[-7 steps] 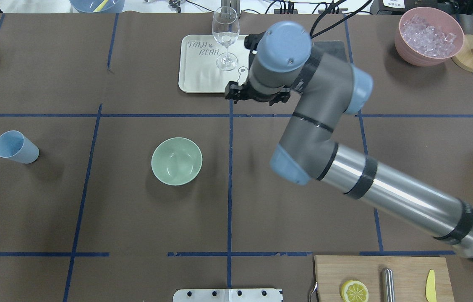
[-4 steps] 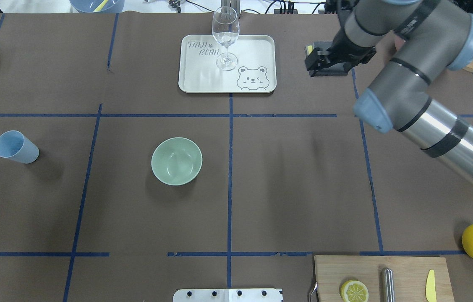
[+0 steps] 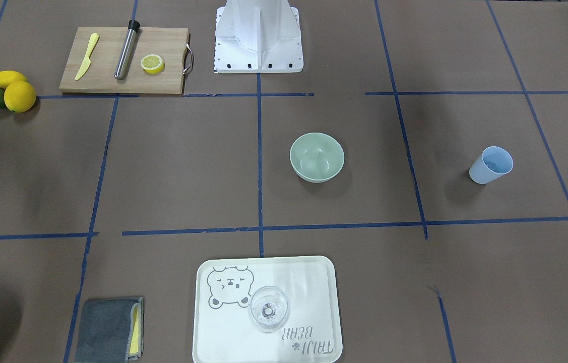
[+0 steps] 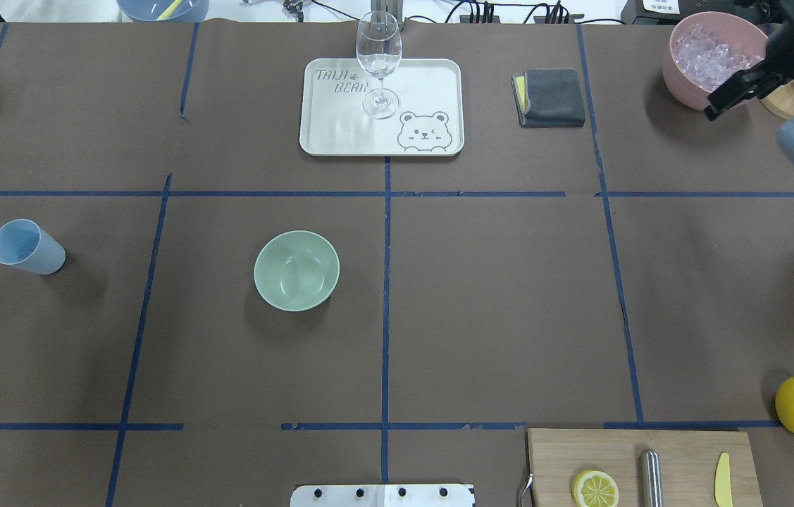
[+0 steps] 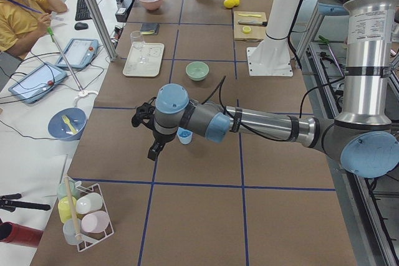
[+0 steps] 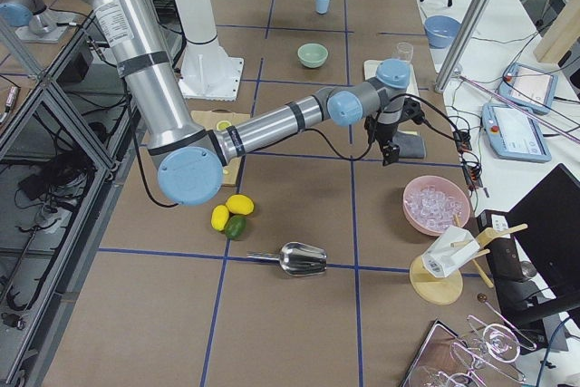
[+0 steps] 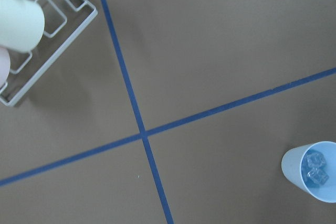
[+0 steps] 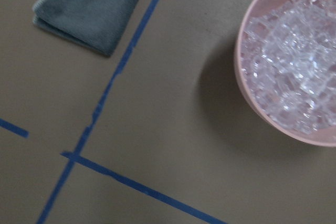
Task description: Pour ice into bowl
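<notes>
While the blue cup [image 4: 27, 246] stands mouth up at the left end of the desk [image 4: 495, 303], the ice [image 7: 315, 168] sits right inside it: a few clear cubes at the bottom, plain as day from the left wrist view. Over to the green bowl [image 4: 296, 270]: upright near the middle of the desk, well apart from the cup, one blue tape line running between the two.

Now the left arm [image 5: 249, 121]. It reaches out high over that end, wrist close by the cup in the side view. As for the left jaws, they point downward, and they are wide open.

Across to the far right corner, where the right arm [image 6: 272, 122] hangs with its wrist above the desk. Its camera looks down on the folded grey cloth [image 4: 551, 97] to one side and the pink bowl [image 4: 678, 86], heaped with more cubes, to the other. The right jaws are wide open too.

At the back, a wine glass [image 4: 378, 60] stands on the tray [image 4: 432, 84].
</notes>
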